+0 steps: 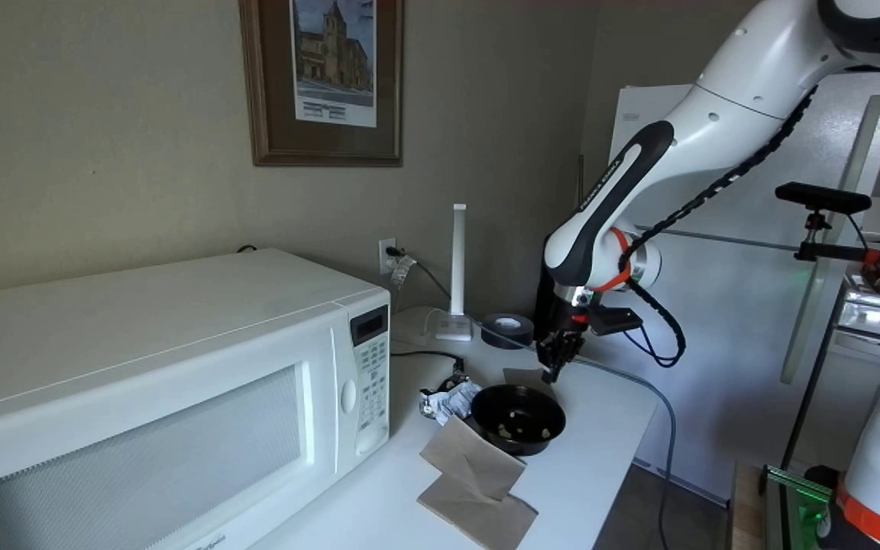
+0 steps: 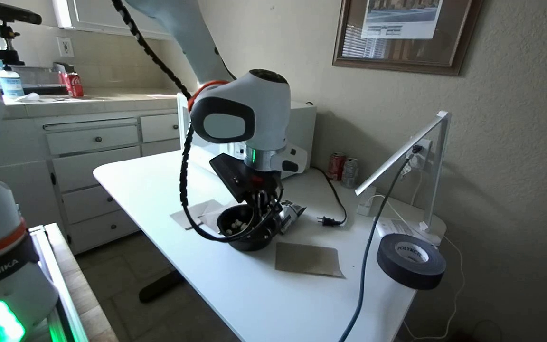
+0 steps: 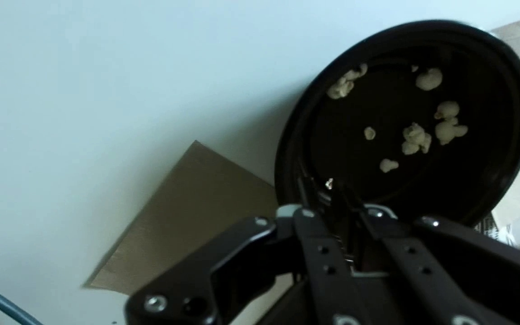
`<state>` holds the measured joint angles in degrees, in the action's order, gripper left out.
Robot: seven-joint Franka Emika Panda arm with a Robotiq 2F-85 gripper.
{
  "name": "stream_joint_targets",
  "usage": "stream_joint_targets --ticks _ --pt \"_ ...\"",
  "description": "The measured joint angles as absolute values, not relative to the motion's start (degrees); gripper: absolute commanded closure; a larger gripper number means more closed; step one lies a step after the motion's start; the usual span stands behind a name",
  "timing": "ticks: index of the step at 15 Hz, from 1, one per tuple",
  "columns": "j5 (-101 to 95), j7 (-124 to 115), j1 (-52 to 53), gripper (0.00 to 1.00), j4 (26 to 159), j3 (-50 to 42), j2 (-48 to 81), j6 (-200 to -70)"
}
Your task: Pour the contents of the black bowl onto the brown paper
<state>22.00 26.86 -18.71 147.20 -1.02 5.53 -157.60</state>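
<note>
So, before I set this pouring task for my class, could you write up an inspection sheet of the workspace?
Surface: white table
Job's things: bowl holding popcorn, next to the brown paper
Clutter: foil packet by the bowl; paler paper, microwave, two cans, tape roll, lamp
Gripper: jaws close together at the bowl's rim; can't tell whether they hold it
Cables: black plug lying loose; grey cable crossing the table and hanging off its edge
Surroundings: framed picture, drawers, fridge
</note>
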Motion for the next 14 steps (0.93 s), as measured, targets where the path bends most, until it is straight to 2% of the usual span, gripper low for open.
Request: stream_joint_targets --ticks 4,7,8,10,12,14 --pt "22.7 29.9 -18.8 0.31 147.8 -0.8 4.8 -157.6" --pt "24.9 35.3 -19.4 0.07 147.5 -0.8 5.5 -157.6" --pt "25.6 36.7 -19.5 0.26 147.4 -0.8 6.1 -157.6" --pt "26.5 38.0 -19.6 0.1 147.1 -0.8 7.4 -157.6" --pt "26.6 38.3 -19.6 0.01 146.8 -0.8 8.3 -157.6" --pt "26.6 38.3 -19.6 0.02 146.7 -0.8 8.4 -157.6"
